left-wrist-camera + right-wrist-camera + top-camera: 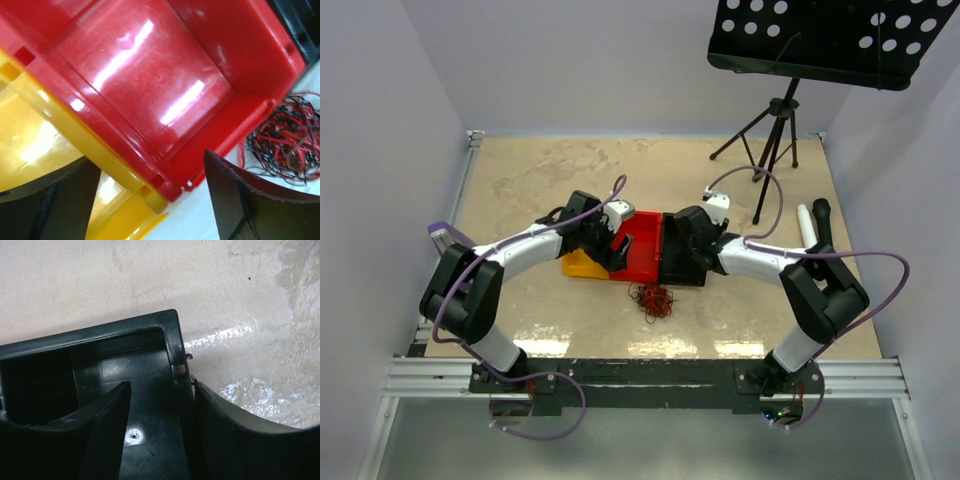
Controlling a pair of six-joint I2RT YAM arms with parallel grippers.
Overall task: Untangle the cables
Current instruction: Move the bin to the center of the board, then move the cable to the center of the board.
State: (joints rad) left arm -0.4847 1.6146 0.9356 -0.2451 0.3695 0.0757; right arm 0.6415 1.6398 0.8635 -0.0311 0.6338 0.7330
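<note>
Straddling black bin [172, 335] wall, right fingers [240, 440] parted; left fingers [250, 200] parted; cables [287, 135] partly cut off.

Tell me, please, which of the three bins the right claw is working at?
The black bin, rightmost in the row: the right claw has one finger on each side of its wall. The red bin and yellow bin lie further left.

The left bin [577, 266], middle bin [642, 243] and right bin [145, 357] sit side by side on the worktop [540, 180]. The cables [653, 298] lie just before the middle bin. A music stand [775, 120] stands behind, far right.
</note>
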